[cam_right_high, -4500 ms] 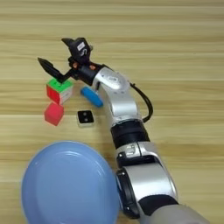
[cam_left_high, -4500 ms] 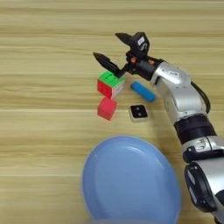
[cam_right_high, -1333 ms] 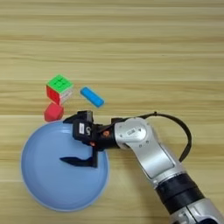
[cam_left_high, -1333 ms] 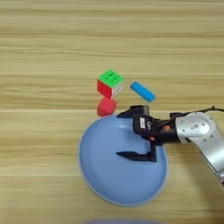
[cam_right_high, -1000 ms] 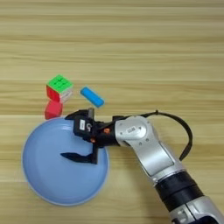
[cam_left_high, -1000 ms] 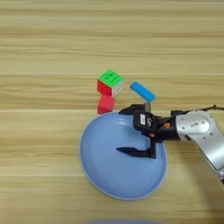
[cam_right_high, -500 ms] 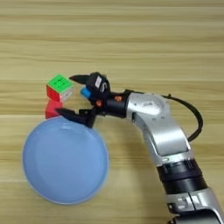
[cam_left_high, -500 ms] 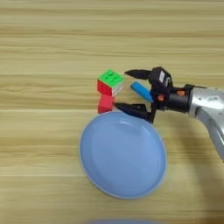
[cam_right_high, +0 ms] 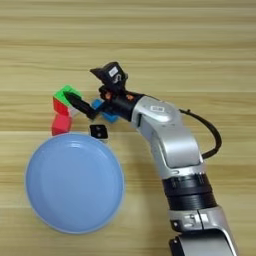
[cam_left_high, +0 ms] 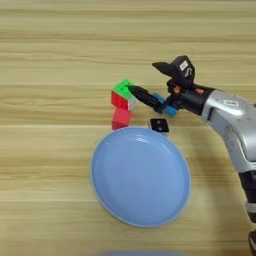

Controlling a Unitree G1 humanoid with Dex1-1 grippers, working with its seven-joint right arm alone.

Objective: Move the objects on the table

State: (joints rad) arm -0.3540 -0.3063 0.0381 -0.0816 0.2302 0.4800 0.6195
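Your gripper (cam_left_high: 147, 80) is spread wide near the puzzle cube, holding nothing. The puzzle cube (cam_left_high: 123, 94), red cube (cam_left_high: 120, 119) and block all sit on the table (cam_left_high: 50, 75); all the moving looks left to do.

Even, soft, bright light falls on the worktop (cam_left_high: 50, 60); no harsh glare. The plate (cam_left_high: 140, 176) throws only a thin, faint shadow along its rim toward 6 o'clock. The silver forearm (cam_right_high: 165, 135) carries pale highlights. Both views are slightly soft, with blurred edges on the small blocks.
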